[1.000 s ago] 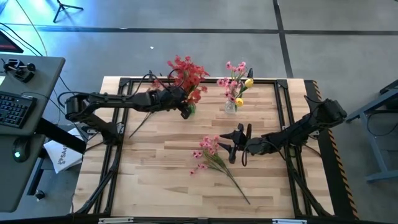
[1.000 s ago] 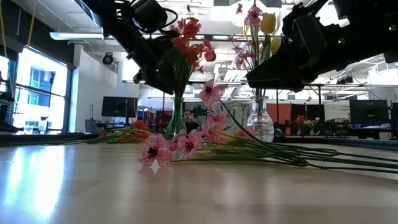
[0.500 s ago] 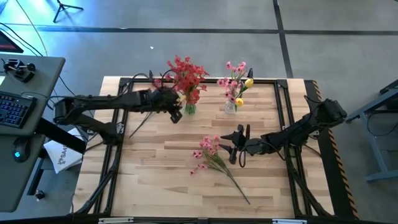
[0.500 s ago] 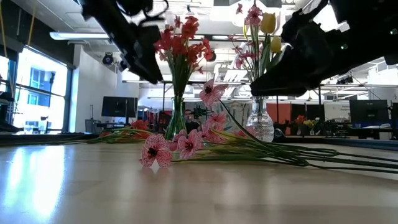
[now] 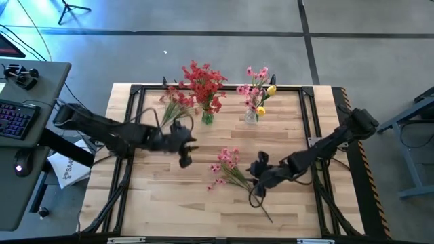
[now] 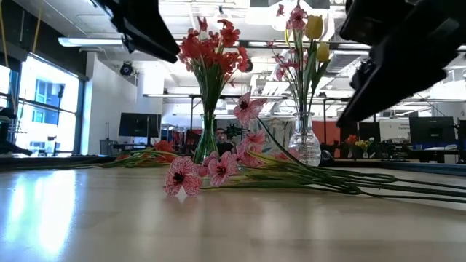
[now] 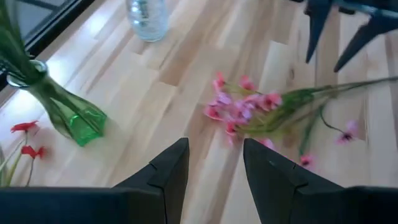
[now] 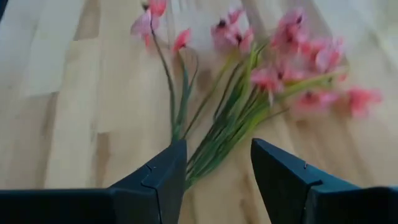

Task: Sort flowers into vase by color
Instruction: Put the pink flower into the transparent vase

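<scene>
A pink spray [image 5: 227,168] lies flat on the table's middle, blooms toward the left and stems [image 8: 217,140] trailing toward the near right. My right gripper [image 5: 256,181] hangs open above those stems, one finger to either side [image 8: 217,146], touching nothing. Red blooms stand in a green vase [image 5: 207,118]. Pink and yellow blooms stand in a clear vase [image 5: 251,116]. A loose red spray [image 5: 175,102] lies near the far-left corner. My left gripper [image 5: 184,152] is open [image 7: 214,146], left of the pink spray and nearer than the green vase [image 7: 71,115].
A black frame rail [image 5: 129,135] borders the wooden table. Both vases stand close together at the far edge. Bare wood lies along the near edge and the left half. A desk with a keyboard [image 5: 17,118] sits beyond the table's left side.
My left gripper has drawn back from the green vase toward the near edge, leaving the red blooms standing in it. My right gripper has moved toward the near edge and down over the pink spray's stems, turning to point at them. The pink spray has stayed put.
</scene>
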### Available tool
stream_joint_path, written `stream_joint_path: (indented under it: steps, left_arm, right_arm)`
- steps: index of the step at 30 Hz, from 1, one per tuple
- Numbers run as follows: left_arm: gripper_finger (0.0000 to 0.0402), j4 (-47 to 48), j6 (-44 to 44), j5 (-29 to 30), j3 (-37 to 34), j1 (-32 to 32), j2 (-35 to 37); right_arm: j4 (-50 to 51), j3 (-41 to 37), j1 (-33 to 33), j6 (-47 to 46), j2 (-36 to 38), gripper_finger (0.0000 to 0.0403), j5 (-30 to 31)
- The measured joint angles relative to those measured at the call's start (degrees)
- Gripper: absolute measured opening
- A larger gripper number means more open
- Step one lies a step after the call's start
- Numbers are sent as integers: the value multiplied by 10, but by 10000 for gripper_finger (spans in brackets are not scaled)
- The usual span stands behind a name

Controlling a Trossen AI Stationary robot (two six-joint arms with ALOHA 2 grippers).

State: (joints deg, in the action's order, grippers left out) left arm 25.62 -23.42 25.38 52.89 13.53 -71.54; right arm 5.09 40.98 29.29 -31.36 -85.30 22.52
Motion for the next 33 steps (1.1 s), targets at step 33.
stream_joint_path:
  steps: [33]
  left_arm:
    - [142,92,-145,163,-7,103,-56]
  right_arm:
    - [-25,7,10,-64,-165,68,33]
